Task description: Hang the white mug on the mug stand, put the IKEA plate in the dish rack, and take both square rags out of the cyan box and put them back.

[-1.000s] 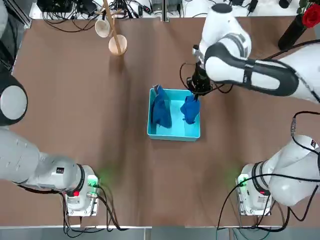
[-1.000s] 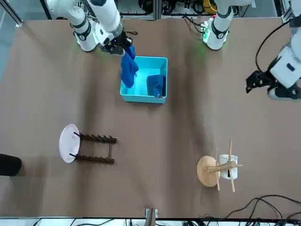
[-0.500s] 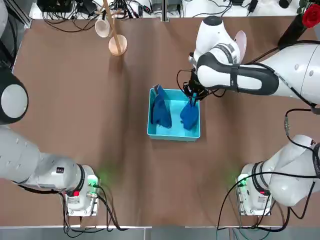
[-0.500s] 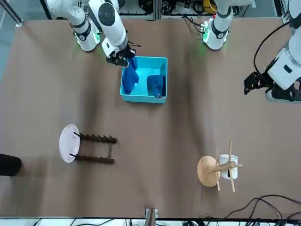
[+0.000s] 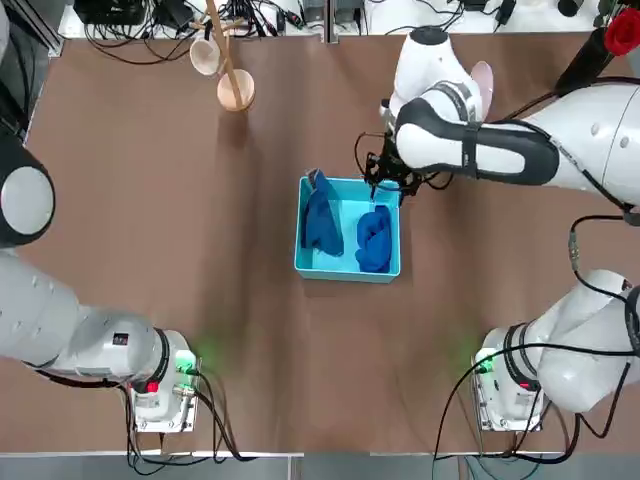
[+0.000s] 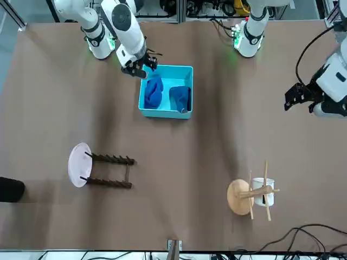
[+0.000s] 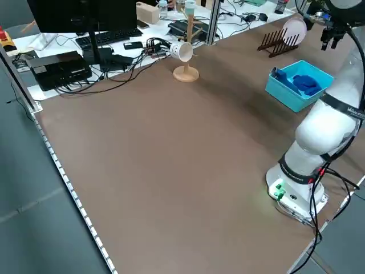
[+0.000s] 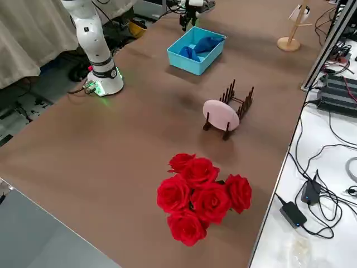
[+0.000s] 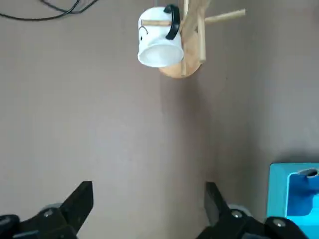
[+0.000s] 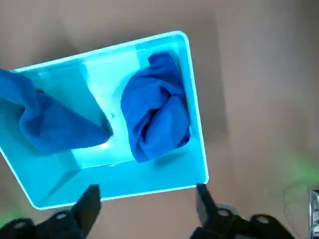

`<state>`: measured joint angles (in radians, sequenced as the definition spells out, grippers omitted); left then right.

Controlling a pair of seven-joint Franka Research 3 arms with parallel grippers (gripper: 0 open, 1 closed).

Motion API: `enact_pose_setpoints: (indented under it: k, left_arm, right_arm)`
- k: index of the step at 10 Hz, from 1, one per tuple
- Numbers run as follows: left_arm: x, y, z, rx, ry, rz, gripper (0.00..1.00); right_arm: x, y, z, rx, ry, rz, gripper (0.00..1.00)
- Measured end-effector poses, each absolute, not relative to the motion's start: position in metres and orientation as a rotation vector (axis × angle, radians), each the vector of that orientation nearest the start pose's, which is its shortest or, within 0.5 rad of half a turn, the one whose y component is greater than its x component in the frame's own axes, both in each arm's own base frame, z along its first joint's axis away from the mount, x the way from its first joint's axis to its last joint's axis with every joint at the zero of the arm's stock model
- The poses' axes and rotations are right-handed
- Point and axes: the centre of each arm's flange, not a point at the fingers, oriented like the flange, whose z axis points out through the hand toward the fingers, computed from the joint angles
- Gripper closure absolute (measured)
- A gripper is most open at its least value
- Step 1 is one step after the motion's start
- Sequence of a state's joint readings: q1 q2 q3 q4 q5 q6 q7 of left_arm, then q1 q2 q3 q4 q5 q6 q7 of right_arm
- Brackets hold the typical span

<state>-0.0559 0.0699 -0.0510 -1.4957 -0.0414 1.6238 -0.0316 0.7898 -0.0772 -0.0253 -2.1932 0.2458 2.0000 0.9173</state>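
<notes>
Two dark blue square rags (image 5: 374,240) are seen crumpled inside the cyan box (image 5: 347,267), one against each side wall. The right gripper (image 5: 386,187) is held just above the box's far rim, fingers spread and empty. The rags' folds are shown closely only in the right wrist view. The left gripper (image 6: 297,97), well apart from the box, is spread wide and empty.

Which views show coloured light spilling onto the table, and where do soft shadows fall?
Top view: green glow on the table beside each arm base. Front view: the same green by the bases at the far edge; broad soft dark bands cross the tabletop below the cyan box. Right wrist view: a faint green patch on the table near the box corner.
</notes>
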Motion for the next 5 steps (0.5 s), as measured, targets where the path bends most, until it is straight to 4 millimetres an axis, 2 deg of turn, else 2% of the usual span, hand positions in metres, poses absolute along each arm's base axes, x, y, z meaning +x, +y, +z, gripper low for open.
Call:
enact_pose_setpoints:
  k: [1, 2, 4, 5]
  left_arm:
    - [0.579, -0.064, 0.627, -3.187, 0.115, -0.100, 0.01]
    - [0.578, -0.063, 0.628, -3.187, 0.113, -0.105, 0.01]
    - [0.578, -0.062, 0.629, -3.187, 0.110, -0.106, 0.01]
    - [0.578, -0.063, 0.629, -3.187, 0.111, -0.106, 0.01]
  right_arm:
    - [0.380, 0.340, 0.430, -3.031, 0.465, 0.363, 0.00]
    - [0.414, 0.305, 0.457, -3.022, 0.500, 0.356, 0.00]
    - [0.472, 0.218, 0.507, -3.001, 0.483, 0.301, 0.00]
    - [0.492, 0.179, 0.521, -2.990, 0.466, 0.253, 0.00]
